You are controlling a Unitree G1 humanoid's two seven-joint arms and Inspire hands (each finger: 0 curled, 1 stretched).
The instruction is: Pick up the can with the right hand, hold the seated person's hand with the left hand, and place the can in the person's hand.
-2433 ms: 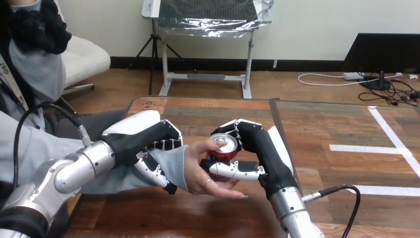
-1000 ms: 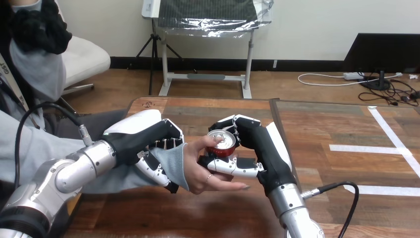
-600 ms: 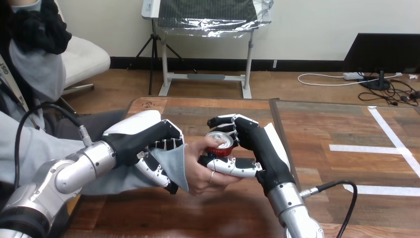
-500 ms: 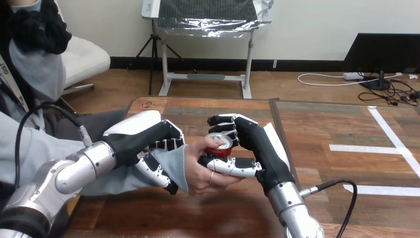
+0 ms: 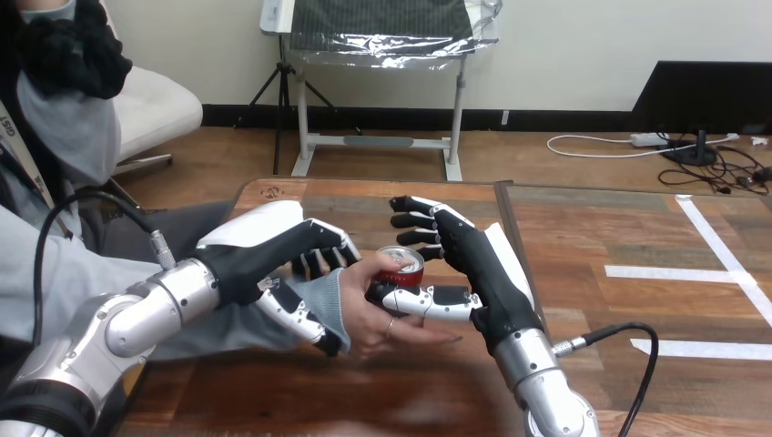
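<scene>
A: How will the red drinks can [image 5: 401,266] handle?

B: I'd judge it light, with thin, smooth metal walls, so it will be slippery and will dent if squeezed. The hold belongs round the middle of its side, not on the rim

A: Where is it?

B: Upright in the person's hand [image 5: 364,314], whose fingers wrap its lower part, silver top showing above them

A: And the robot's right hand [image 5: 473,264]?

B: Released. Its fingers [image 5: 414,218] are stretched straight on the far side of the person's hand, apart from the can. Its thumb [image 5: 428,299] lies along the person's fingers; I cannot tell whether it touches the can

A: The left hand [image 5: 264,250]?

B: Opening, loosely round the grey-sleeved wrist just behind the person's hand, fingers over the top and thumb underneath
</scene>
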